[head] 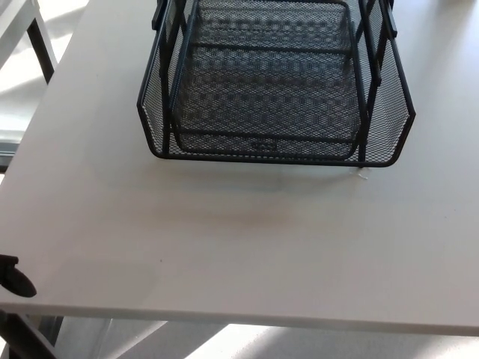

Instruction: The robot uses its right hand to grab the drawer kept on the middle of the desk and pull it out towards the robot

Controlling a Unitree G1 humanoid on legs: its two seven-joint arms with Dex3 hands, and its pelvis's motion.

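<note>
Only a dark tip of the left robot hand [15,278] shows at the bench [247,247] edge; its fingers cannot be made out. The right robot hand is out of view. The black mesh drawer [273,82] sits mid-bench, toward the far side, untouched.

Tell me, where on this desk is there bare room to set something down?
The wide strip of the pale grey desk between the black wire-mesh drawer tray and the near edge is bare. So are the margins either side of the tray. The far middle is crowded.
</note>
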